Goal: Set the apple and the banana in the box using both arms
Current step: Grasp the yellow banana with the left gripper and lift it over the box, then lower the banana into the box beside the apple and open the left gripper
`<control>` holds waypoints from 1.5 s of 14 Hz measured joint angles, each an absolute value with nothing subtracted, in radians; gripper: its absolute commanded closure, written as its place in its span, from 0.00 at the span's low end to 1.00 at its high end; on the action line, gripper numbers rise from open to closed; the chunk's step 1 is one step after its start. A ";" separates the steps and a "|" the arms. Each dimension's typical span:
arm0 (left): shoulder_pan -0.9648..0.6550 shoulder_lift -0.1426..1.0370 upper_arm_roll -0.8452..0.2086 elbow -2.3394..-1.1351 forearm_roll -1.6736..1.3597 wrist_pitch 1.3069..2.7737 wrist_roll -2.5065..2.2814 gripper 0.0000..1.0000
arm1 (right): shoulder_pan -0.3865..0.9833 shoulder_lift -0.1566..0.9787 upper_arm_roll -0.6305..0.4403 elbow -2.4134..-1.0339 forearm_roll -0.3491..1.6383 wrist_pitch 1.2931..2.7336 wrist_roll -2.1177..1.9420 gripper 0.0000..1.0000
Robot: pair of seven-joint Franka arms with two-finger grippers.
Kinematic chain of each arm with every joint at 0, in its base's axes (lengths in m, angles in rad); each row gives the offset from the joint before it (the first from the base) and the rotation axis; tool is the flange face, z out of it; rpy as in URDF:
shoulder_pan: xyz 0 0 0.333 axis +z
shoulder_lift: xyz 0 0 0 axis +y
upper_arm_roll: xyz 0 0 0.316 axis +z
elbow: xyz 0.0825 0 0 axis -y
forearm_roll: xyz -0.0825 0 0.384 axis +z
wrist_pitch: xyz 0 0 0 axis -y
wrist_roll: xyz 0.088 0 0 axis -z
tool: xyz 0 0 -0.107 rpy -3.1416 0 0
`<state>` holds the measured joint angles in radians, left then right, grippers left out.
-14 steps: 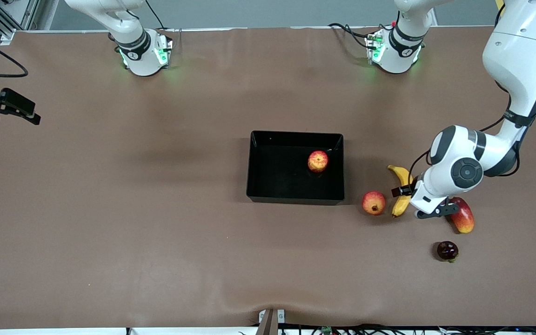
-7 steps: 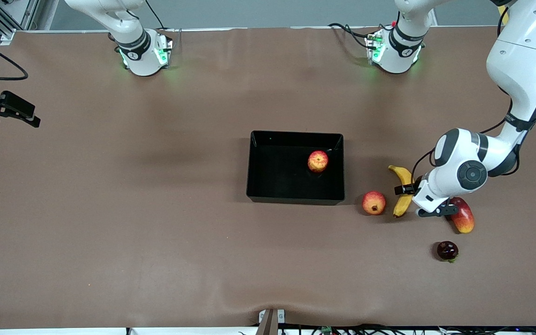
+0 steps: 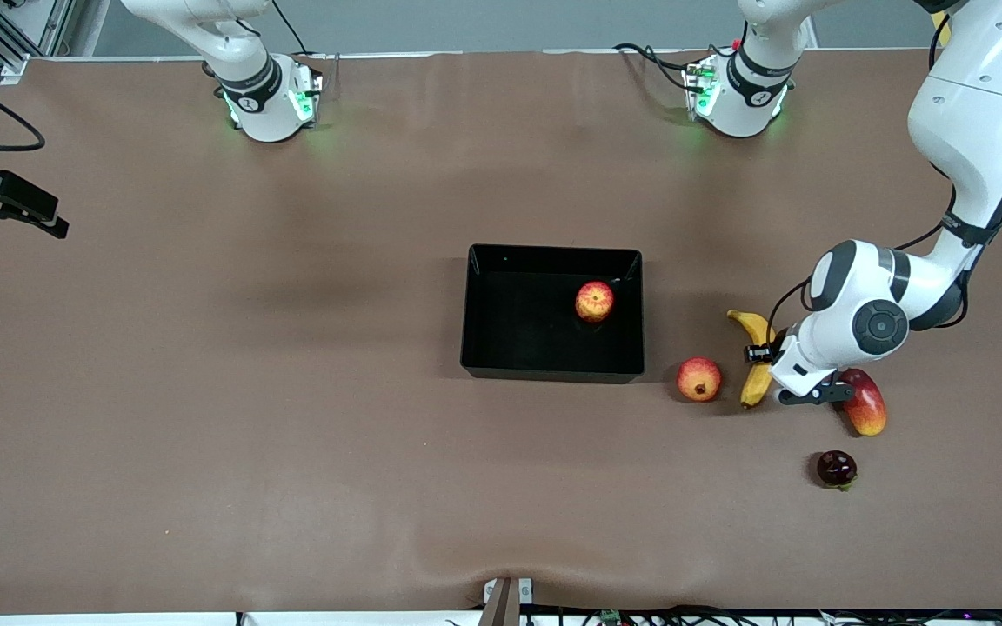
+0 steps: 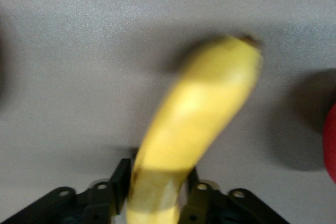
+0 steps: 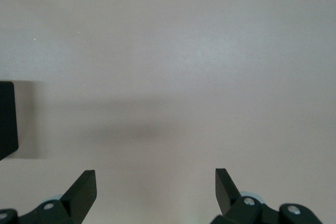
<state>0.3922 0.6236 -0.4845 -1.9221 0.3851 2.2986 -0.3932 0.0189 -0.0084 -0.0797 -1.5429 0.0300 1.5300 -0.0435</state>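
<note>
At the left arm's end of the brown table (image 3: pixel 292 435), the left gripper (image 3: pixel 762 354) is closed on the banana (image 3: pixel 757 356), its fingers (image 4: pixel 118 182) pressing the fruit from both sides near its middle; in the front view the banana lies at table level, and whether it has left the surface cannot be told. Crowding the grasp are three other fruits. A round red-yellow fruit with a dark crown (image 3: pixel 698 379) sits just beside the banana, between it and the box (image 3: pixel 484 348). An oblong red-orange fruit (image 3: pixel 866 405) lies close against the left arm's wrist, toward the table's end. A dark purple-red fruit (image 3: pixel 837 469) rests nearer the front camera than all of these, well apart from the banana. The crowned fruit stands in the straight line from the banana's lower tip to the box's nearest corner.

The box is a black open-topped bin near the table's middle. The apple (image 3: pixel 595 302) lies inside it, close to the wall that faces the left arm's end.

The right gripper (image 3: pixel 5 204) waits over the edge of the right arm's end of the table, its jaws spread wide with nothing between them, fingers (image 5: pixel 79 192) over bare surface.

No brand, label or writing is legible on any object
</note>
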 measured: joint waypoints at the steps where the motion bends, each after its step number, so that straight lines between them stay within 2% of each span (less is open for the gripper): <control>1: 0.392 0.621 -0.485 -1.920 0.385 2.299 -0.392 1.00 | 0.019 -0.008 -0.080 -1.543 0.030 1.530 -0.043 0.00; 3: 0.393 0.598 -0.486 -1.916 0.385 2.289 -0.368 1.00 | 0.019 -0.008 -0.080 -1.543 0.030 1.530 -0.043 0.00; 6: 0.397 0.523 -0.513 -1.908 0.385 2.195 -0.341 1.00 | 0.019 -0.008 -0.080 -1.543 0.030 1.530 -0.043 0.00; 11: 0.390 0.380 -0.655 -1.848 0.280 1.977 -0.381 1.00 | 0.019 -0.008 -0.080 -1.543 0.030 1.529 -0.043 0.00; 14: 0.350 0.379 -0.718 -1.815 0.256 1.957 -0.533 1.00 | 0.019 -0.008 -0.080 -1.543 0.030 1.529 -0.043 0.00; 21: 0.061 0.507 -0.726 -1.653 0.253 1.957 -0.791 1.00 | 0.019 -0.008 -0.080 -1.544 0.030 1.529 -0.043 0.00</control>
